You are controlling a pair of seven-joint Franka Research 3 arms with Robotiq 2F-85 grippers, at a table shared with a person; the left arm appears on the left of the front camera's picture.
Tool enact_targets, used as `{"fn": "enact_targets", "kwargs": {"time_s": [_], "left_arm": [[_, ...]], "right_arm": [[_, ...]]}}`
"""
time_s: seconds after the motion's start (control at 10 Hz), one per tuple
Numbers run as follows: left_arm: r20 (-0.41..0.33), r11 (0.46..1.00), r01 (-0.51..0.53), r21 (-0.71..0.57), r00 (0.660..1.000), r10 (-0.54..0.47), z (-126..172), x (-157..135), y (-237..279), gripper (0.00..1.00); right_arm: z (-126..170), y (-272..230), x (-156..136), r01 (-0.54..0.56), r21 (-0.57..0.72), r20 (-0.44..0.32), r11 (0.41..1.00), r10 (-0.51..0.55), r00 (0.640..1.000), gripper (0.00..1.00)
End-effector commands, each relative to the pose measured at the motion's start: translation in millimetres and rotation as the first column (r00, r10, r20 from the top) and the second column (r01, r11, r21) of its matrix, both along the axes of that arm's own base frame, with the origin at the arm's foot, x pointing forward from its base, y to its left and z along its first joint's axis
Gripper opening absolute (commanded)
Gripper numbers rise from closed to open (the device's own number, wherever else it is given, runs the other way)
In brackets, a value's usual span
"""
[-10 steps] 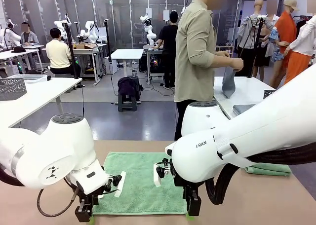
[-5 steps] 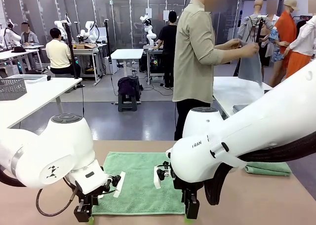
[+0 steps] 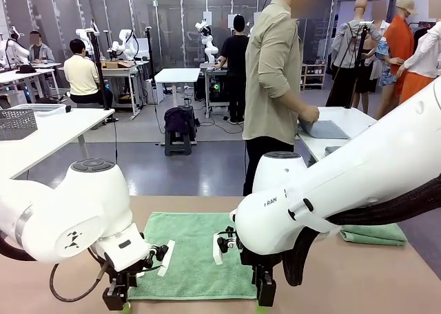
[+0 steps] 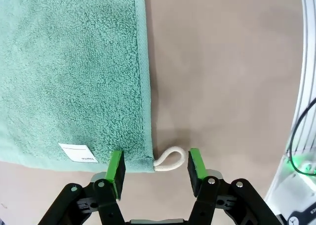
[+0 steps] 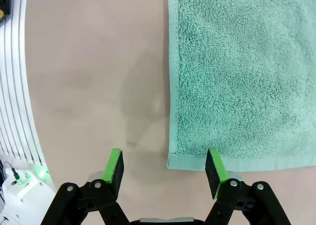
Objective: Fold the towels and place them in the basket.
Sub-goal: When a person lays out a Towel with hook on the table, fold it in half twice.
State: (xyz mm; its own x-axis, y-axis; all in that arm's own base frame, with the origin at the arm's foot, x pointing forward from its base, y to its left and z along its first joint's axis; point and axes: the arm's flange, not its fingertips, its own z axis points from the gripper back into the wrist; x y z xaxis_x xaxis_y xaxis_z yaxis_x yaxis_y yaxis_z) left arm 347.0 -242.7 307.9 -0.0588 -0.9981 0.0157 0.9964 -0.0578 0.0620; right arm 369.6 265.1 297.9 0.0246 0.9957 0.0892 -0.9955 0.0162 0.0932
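Towel looks soft, light, sure to droop; left claw and right claw hover spread, straddling its near corners. Pinch there.

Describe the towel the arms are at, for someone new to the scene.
On the brown table, a mint-green terry-cloth towel lies flat, near corners inside the open left gripper and right gripper. Unlike the folded green towel at the table's right, it is unfolded, with a white loop at one corner.
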Motion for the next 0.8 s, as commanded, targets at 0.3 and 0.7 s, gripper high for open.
{"fn": "enact_targets", "kwargs": {"time_s": [0.3,0.7], "left_arm": [[-0.028,1.000,0.026,-0.002,0.999,-0.026,-4.7,-2.4,7.9,0.66],[0.008,0.999,0.040,0.030,0.999,-0.040,-4.1,-2.8,4.7,0.47]], "right_arm": [[-6.7,-0.3,5.1,-0.030,-0.018,0.005,0.999,0.030,1.000,0.84],[-7.5,0.1,5.4,-0.042,-0.048,0.032,0.998,0.043,0.999,0.64]]}}
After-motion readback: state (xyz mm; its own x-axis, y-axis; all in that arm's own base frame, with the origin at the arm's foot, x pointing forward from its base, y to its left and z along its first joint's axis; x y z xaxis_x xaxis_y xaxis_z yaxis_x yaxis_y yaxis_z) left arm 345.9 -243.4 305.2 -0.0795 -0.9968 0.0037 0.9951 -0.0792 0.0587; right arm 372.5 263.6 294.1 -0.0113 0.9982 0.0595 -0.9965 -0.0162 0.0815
